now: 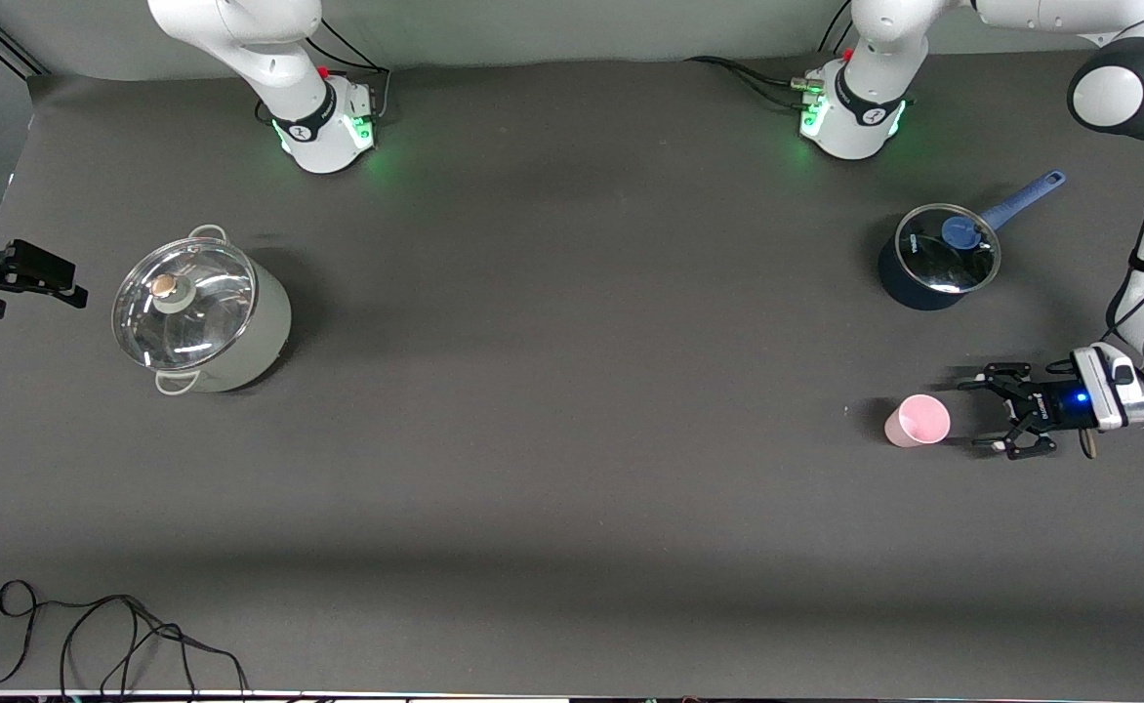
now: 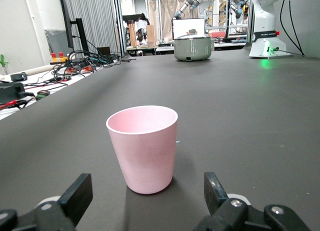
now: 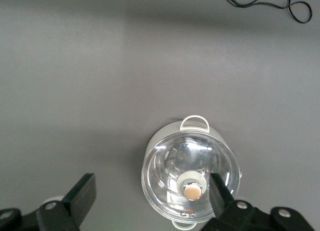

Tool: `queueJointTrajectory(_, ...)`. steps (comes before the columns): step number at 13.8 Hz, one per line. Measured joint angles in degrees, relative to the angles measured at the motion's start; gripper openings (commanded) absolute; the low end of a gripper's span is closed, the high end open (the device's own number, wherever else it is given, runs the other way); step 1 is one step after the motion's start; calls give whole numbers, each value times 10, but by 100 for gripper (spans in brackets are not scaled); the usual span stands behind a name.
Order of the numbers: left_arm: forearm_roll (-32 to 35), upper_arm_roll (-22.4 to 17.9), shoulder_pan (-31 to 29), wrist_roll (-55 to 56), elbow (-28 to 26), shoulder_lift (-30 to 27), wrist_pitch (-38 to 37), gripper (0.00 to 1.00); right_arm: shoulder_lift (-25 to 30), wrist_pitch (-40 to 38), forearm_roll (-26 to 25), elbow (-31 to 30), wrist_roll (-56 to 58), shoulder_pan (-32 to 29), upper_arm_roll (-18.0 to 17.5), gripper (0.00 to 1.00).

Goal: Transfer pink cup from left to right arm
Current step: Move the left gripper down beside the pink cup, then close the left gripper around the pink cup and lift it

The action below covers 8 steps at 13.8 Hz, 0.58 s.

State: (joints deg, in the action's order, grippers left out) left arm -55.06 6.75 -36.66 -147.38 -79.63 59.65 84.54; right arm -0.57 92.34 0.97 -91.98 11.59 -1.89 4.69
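1. I see the pink cup (image 1: 917, 421) standing upright on the tabletop (image 1: 572, 439), toward the left arm's end, mouth up and with nothing visible inside.
2. My left gripper (image 1: 989, 417) sits low, just above the tabletop and right beside the cup, pointing at it from the end of the table. Its jaws are spread wide and hold nothing; the cup stands just in front of the fingertips (image 2: 77, 193), not between them and not touched.
3. In the left wrist view the cup (image 2: 143, 147) is centred on the gap between the two fingers, slightly ahead of them.
4. The blue saucepan (image 1: 933, 261) with its glass lid and blue handle stands farther from the front camera than the cup, also toward the left arm's end, well apart from the cup.
5. My right gripper (image 3: 150, 201) waits in the air over the grey-green lidded pot (image 1: 203, 310) at the right arm's end of the tabletop. Its jaws are fully apart and grip nothing.
6. The right wrist view looks straight down on that pot (image 3: 192, 178), with its glass lid and round knob.
7. A black cable (image 1: 113, 635) lies looped on the tabletop near the front camera, toward the right arm's end.
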Motion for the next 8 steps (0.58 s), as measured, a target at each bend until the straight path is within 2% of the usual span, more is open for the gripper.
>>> queueJointTrajectory(8, -34, 27, 3, -19, 2, 30, -1, 99, 1, 0, 0, 1, 0, 0, 1, 100)
